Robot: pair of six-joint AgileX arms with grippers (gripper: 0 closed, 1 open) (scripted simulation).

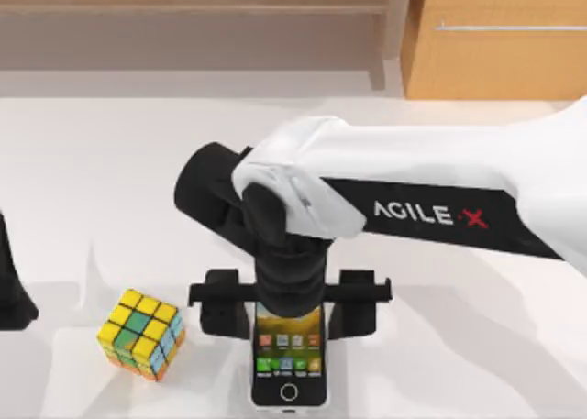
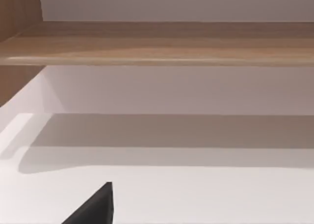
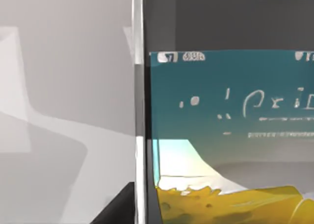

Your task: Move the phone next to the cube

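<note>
Right arm (image 1: 431, 199) reaches in from the right edge of the top view across mid frame, wrist bent down at lower centre. Right gripper (image 1: 290, 314) sits over the upper half of the phone (image 1: 290, 359), one black finger (image 1: 220, 314) left of the phone's edge, the other on its right, crossbar above; fingers are apart and straddle the phone's width, but whether they actually press its sides I cannot tell. Phone lies flat at bottom centre of the top view, home button toward the bottom edge, its top part hidden under the wrist. Cube (image 1: 142, 334) is lower left of the frame, near the phone's left side with a strip of bare table (image 1: 110, 181) between them, turned a bit askew. Left finger stands between cube and phone, nearer the phone.

Right wrist view: close on the phone (image 3: 225, 136), screen with teal and yellow wallpaper, white edge running down the middle of the frame, table on the other side.

Left arm (image 1: 14, 286) is parked at the left edge of the top view, a dark piece just visible. Left wrist view: bare table, a wooden shelf (image 2: 157, 42) across the upper frame, a black finger tip (image 2: 95, 207) at the bottom; its grip state I cannot tell.

Wooden cabinet (image 1: 495, 38) upper right of the top view, behind the table
</note>
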